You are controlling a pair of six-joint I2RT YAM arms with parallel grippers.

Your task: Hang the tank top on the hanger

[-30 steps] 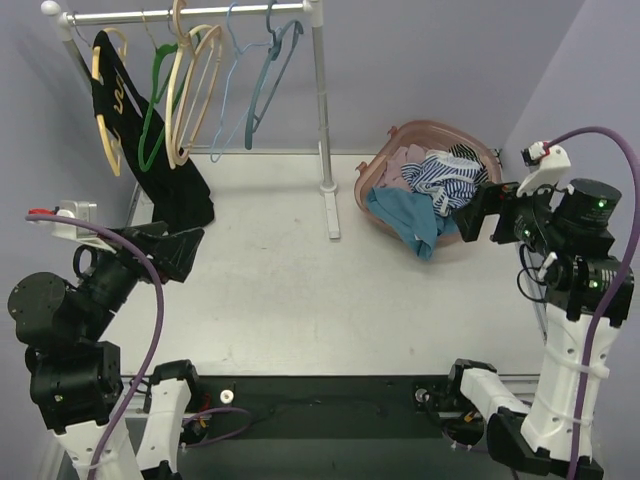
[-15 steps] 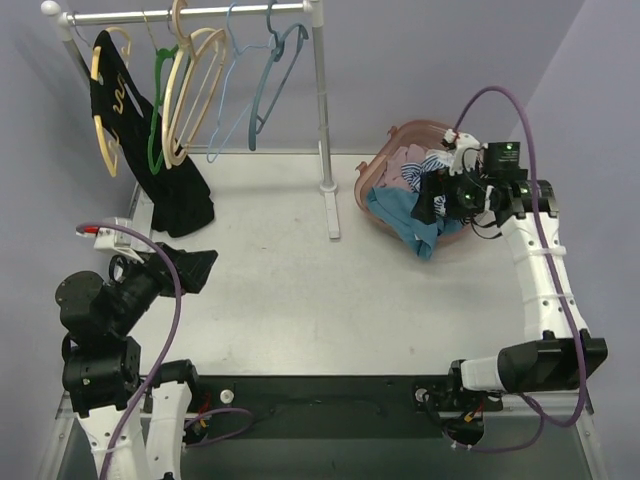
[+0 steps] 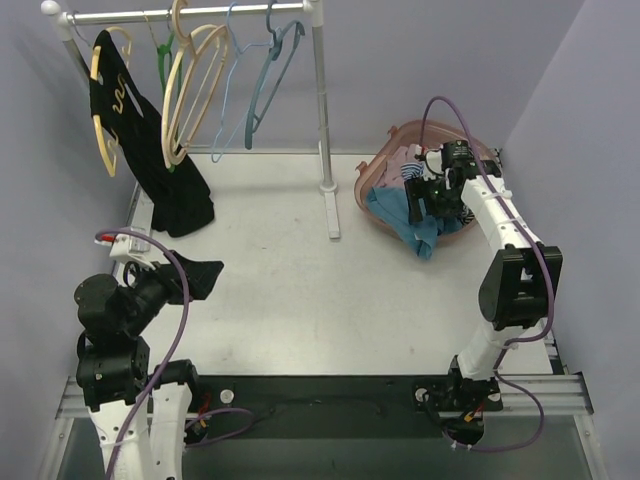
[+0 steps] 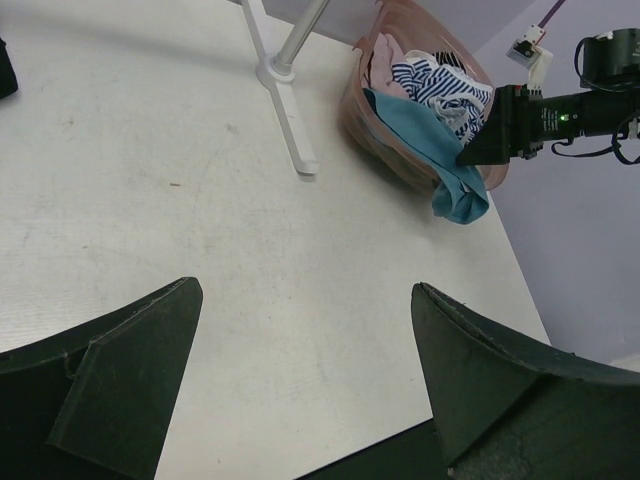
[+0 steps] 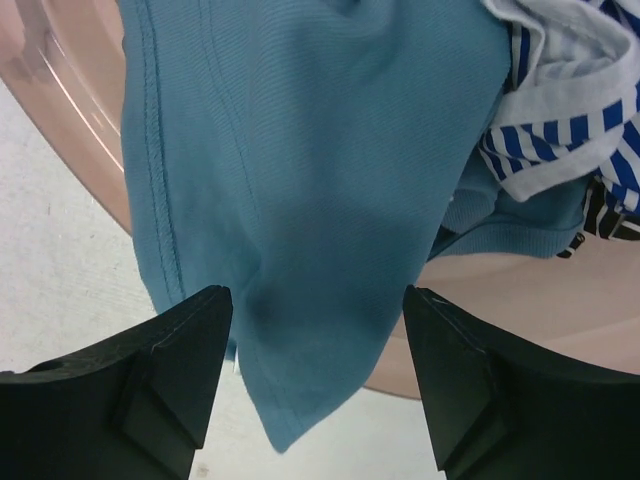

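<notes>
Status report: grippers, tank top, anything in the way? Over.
Left gripper open, empty, above table. Right gripper open over tank top, no grip yet. Tank top draped over basket rim, striped cloth beside it. Hanger on rail.

No lettering, label, brand, number or sign can be read anywhere in these three views.

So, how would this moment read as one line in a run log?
right gripper: open, over tank top draped on basket rim | left gripper: open, above table | hanger: bare, on rail
</notes>
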